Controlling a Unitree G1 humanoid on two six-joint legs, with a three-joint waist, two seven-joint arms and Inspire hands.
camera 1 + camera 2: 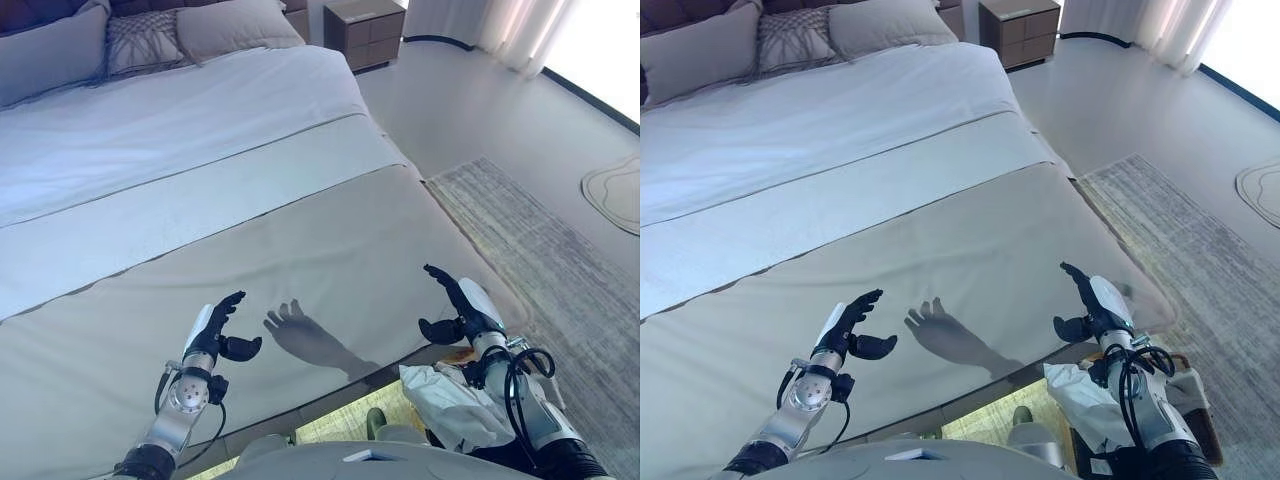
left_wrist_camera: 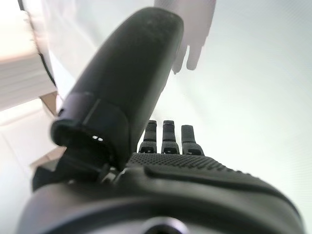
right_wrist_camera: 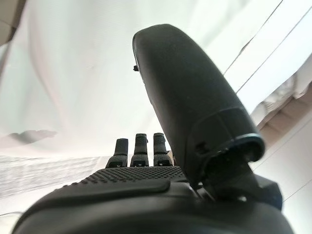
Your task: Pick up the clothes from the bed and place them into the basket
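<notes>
Over the foot edge of the bed [image 1: 250, 230], left hand [image 1: 218, 332] and right hand [image 1: 458, 305] hover, fingers straight, holding nothing; white clothes [image 1: 450, 400] fill the basket [image 1: 1190, 395] below; no writing legible.

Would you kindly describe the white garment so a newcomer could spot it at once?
Start at the large bed with the beige cover and go to its near right corner. Below the robot's right hand, the crumpled white garment lies in a wicker basket, the only wrinkled cloth around.
</notes>
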